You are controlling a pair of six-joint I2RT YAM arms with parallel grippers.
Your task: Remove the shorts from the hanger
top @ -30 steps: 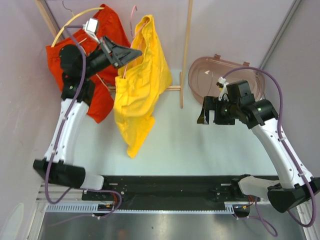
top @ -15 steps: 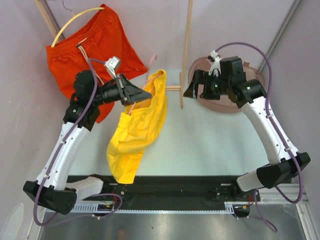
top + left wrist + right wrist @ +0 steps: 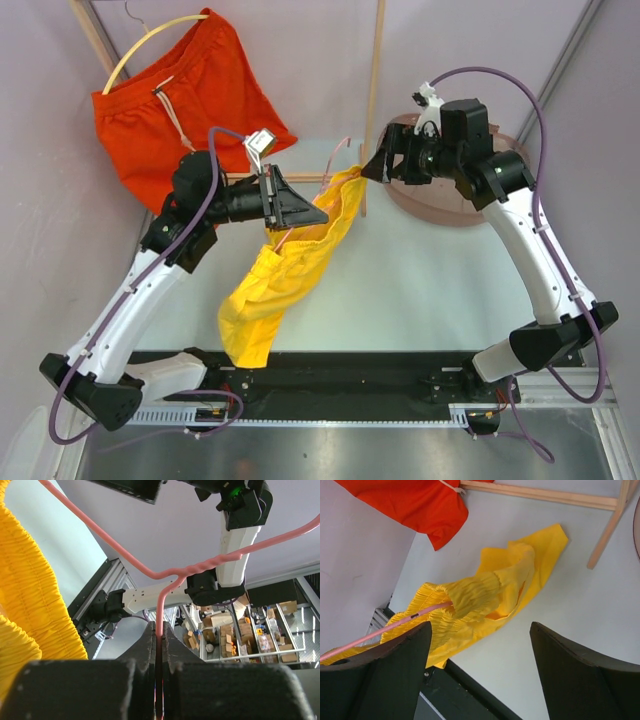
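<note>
Pale table [image 3: 430, 290] lay beneath both arms. Left of the wooden rack [image 3: 373, 90], the left arm reached in with a bent elbow, its end effector [image 3: 159, 639] pinching the pink hanger [image 3: 172, 572] wire. The right end effector [image 3: 376, 170] hovered beside the rack's post, fingers spread. The yellow shorts [image 3: 285, 280] ran diagonally from the post toward the near-left, and the orange-red shorts [image 3: 190, 100] lay well left of it.

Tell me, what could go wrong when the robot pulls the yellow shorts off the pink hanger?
1. The left gripper pinches only the thin stem of the pink hanger, so the hanger might twist or slip when tugged.
2. The yellow shorts are bunched on a hanger arm and may snag.
3. The open right gripper might grab wire along with cloth.
</note>
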